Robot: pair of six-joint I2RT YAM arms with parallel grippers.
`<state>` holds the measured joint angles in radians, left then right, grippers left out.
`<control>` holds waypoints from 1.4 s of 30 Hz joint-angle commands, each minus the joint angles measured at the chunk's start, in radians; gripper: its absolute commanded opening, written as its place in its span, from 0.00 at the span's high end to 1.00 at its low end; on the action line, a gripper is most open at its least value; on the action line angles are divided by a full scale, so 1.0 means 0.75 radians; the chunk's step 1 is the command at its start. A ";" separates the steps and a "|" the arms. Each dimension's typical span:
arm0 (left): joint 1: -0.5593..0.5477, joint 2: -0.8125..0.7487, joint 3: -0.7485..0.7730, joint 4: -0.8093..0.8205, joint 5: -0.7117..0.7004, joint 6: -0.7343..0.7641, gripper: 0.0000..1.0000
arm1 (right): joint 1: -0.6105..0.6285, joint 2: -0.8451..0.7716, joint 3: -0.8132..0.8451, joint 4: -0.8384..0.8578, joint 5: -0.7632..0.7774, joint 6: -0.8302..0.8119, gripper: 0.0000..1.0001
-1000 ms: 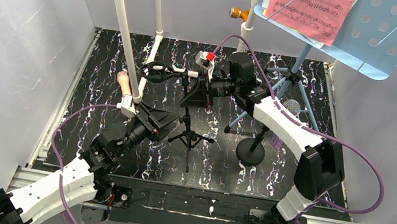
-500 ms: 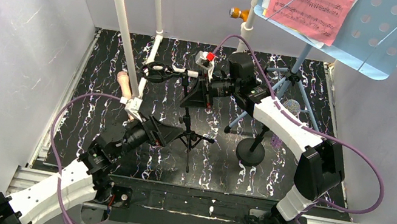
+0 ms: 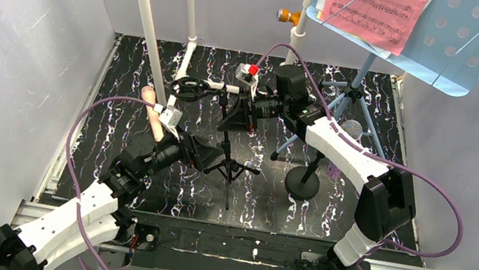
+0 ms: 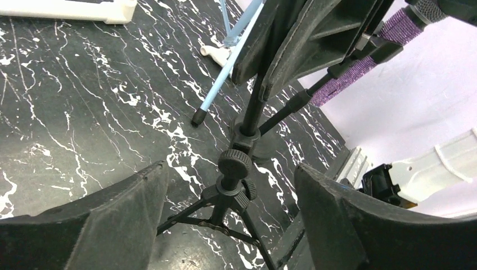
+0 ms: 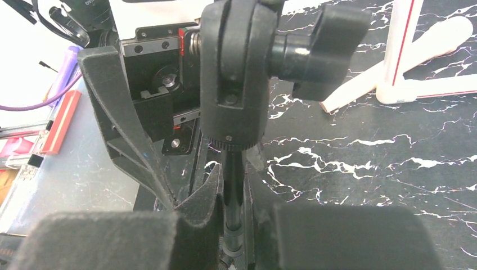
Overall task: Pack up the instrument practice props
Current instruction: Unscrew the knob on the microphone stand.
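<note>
A black tripod mic mount [image 3: 229, 165] stands mid-table. My right gripper [image 3: 237, 115] is shut on its upright pole [image 5: 233, 185], just under the clip head [image 5: 236, 73]. My left gripper [image 3: 209, 153] is open, its fingers [image 4: 112, 219] either side of the tripod's hub [image 4: 234, 167] without touching it. A pink microphone [image 3: 150, 116] lies on the table at the left. A glittery purple microphone [image 3: 343, 147] sits on the round-base mount [image 3: 302, 184]. The light-blue music rack [image 3: 460, 47] holds a pink sheet [image 3: 374, 6] at the top right.
White pipe frame uprights [image 3: 145, 22] rise at the back left, with a foot on the table [image 3: 187, 59]. The rack's blue tripod legs [image 3: 294, 143] spread beside the right arm. White walls close in on both sides.
My left gripper has turned and now straddles the tripod's hub. The right arm has not moved.
</note>
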<state>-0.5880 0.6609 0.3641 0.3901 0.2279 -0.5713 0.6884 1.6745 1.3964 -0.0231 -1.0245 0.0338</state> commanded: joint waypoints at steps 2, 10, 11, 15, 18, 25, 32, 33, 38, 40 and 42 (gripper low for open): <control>0.119 0.108 0.053 0.174 0.236 -0.001 0.28 | -0.004 -0.079 0.014 0.067 -0.055 0.008 0.99; 0.146 0.139 0.022 0.244 0.263 -0.032 0.40 | -0.004 -0.072 0.016 0.069 -0.059 0.008 0.99; 0.146 0.142 0.020 0.245 0.267 -0.032 0.40 | -0.004 -0.072 0.014 0.069 -0.060 0.008 0.99; 0.149 0.158 0.008 0.249 0.276 -0.032 0.42 | -0.005 -0.073 0.016 0.068 -0.060 0.008 0.99; 0.152 0.171 0.002 0.253 0.278 -0.036 0.43 | -0.004 -0.073 0.014 0.068 -0.060 0.008 0.99; 0.152 0.198 0.002 0.268 0.294 -0.055 0.45 | -0.004 -0.073 0.014 0.069 -0.059 0.008 0.99; 0.151 0.217 -0.011 0.289 0.314 -0.076 0.46 | -0.004 -0.073 0.014 0.070 -0.060 0.008 0.99; 0.153 0.217 -0.013 0.291 0.316 -0.079 0.47 | -0.004 -0.073 0.013 0.070 -0.059 0.008 0.99; 0.154 0.222 -0.017 0.301 0.322 -0.087 0.49 | -0.005 -0.075 0.013 0.070 -0.060 0.008 0.99; 0.154 0.227 -0.015 0.304 0.324 -0.090 0.49 | -0.005 -0.074 0.013 0.070 -0.060 0.008 0.99; 0.154 0.233 -0.017 0.306 0.327 -0.095 0.50 | -0.004 -0.075 0.013 0.068 -0.061 0.008 0.99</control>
<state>-0.4797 0.8307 0.3653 0.5892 0.4496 -0.6392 0.6884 1.6745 1.3964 -0.0231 -1.0279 0.0334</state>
